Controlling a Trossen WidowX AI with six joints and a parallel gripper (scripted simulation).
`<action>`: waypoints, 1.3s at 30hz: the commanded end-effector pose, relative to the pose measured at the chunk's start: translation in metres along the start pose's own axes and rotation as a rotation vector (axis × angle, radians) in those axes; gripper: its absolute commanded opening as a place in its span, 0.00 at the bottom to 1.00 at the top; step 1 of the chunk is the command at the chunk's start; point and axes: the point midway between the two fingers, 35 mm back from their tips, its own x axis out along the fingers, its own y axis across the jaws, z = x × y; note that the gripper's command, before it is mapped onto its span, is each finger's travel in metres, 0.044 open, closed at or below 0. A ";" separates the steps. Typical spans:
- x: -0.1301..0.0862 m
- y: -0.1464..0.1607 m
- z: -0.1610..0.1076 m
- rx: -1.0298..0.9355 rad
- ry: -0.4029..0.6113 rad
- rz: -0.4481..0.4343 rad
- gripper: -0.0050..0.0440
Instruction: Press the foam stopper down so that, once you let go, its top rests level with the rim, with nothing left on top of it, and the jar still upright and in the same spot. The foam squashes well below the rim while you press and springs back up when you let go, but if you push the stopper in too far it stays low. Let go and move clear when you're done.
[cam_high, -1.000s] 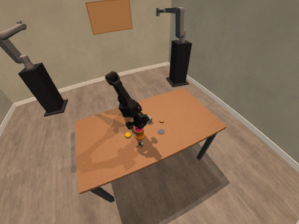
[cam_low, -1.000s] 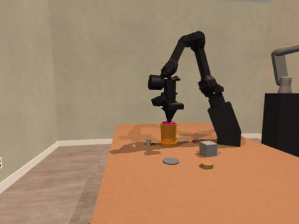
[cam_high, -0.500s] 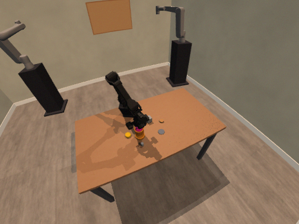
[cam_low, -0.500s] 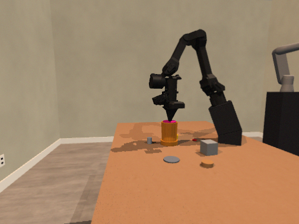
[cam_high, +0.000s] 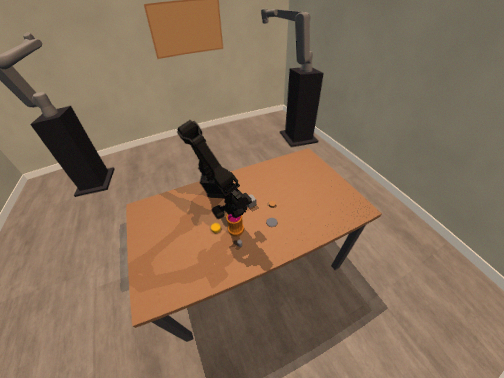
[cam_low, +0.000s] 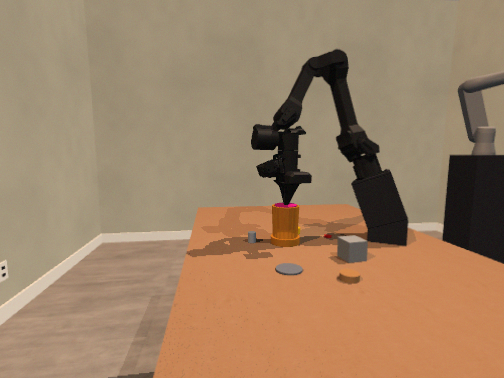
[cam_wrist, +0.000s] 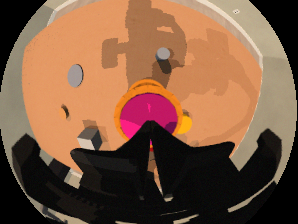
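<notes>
An orange ribbed jar (cam_low: 285, 224) stands upright on the table; it also shows in the top view (cam_high: 236, 226). A magenta foam stopper (cam_low: 285, 205) sits in its mouth, its top about at the rim, seen as a pink disc in the wrist view (cam_wrist: 149, 115). My gripper (cam_low: 288, 200) (cam_wrist: 150, 124) is shut and empty, pointing straight down, its tips on or just above the stopper's top. I cannot tell whether the tips touch.
A small grey cylinder (cam_low: 252, 237) stands left of the jar. A flat grey disc (cam_low: 289, 269), a grey cube (cam_low: 352, 248) and an orange disc (cam_low: 349, 276) lie nearer. A yellow disc (cam_high: 215, 227) lies beside the jar. The arm's base (cam_low: 380, 207) is to the right of the jar.
</notes>
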 end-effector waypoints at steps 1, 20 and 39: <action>0.000 0.000 0.000 -0.003 -0.005 0.006 0.10; -0.074 0.000 0.008 -0.002 -0.006 0.008 0.10; -0.071 0.001 0.006 -0.009 -0.001 0.013 0.10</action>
